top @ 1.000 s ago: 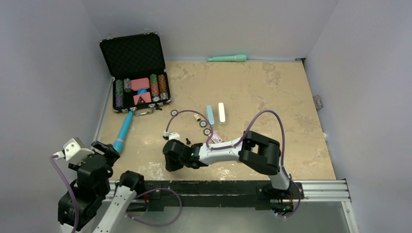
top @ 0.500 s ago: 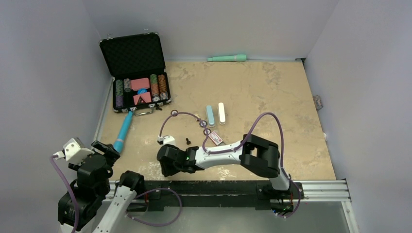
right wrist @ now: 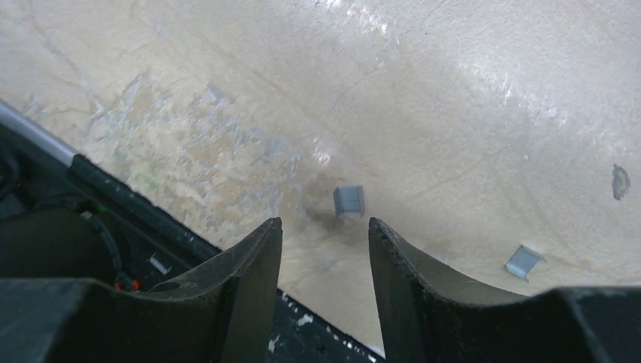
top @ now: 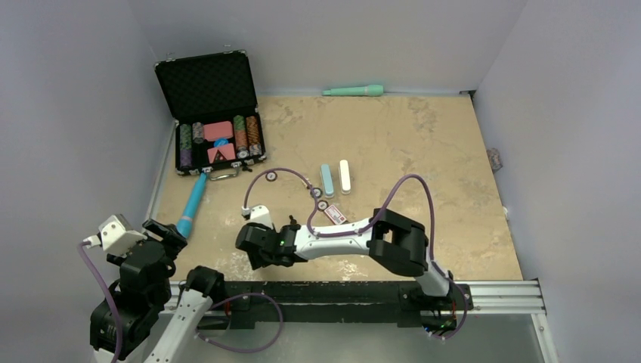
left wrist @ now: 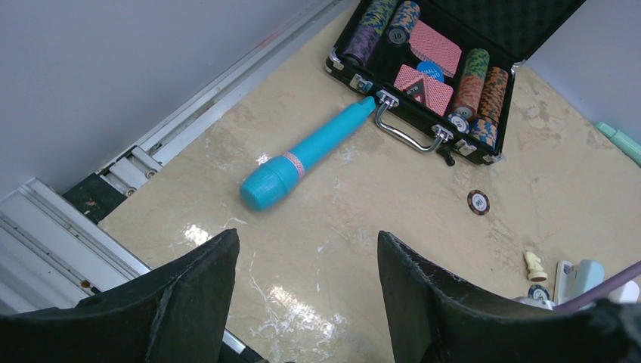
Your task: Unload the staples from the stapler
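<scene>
Corner near-left of table (top: pixel 423 136): left gripper (left wrist: pixel 306 240) released, fingers spread, nothing between. Blue microphone (left wrist: pixel 302 159) along left edge, its narrow end just beside open chip case (top: pixel 212 83) at far-left corner. Right gripper (right wrist: pixel 323 227) low at near edge, left of centre, fingers parted, empty. Staple piece (right wrist: pixel 348 201) flat on table just beyond fingertips; second staple piece (right wrist: pixel 523 262) right of it, apart. Pale blue bar (top: pixel 326 180) and cream bar (top: pixel 345 176) side by side mid-table, identity unclear.
</scene>
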You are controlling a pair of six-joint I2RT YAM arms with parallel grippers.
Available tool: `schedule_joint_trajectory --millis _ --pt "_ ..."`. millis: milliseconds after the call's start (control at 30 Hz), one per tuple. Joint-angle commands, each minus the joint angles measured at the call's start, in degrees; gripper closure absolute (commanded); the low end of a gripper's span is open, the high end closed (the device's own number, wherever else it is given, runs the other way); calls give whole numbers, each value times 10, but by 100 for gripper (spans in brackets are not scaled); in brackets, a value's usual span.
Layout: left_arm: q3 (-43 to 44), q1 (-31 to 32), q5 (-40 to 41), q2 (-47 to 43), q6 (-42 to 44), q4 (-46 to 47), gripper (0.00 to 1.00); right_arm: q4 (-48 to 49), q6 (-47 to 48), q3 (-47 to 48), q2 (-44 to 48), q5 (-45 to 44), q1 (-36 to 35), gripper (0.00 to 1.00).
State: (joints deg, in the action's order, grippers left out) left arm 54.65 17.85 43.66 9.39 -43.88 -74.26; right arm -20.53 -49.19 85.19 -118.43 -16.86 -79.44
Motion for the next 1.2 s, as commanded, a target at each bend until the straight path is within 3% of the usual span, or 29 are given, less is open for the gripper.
schedule_joint_trajectory --millis 0,400,1167 --pt "3 -3 -3 -6 13 21 29 -54 26 55 -32 -54 1 50" --pt "2 -3 -11 -6 22 30 30 -100 47 96 -67 -87 1 53" --pt "-2 -4 -15 -5 29 37 30 -119 54 127 -94 -87 -13 69"
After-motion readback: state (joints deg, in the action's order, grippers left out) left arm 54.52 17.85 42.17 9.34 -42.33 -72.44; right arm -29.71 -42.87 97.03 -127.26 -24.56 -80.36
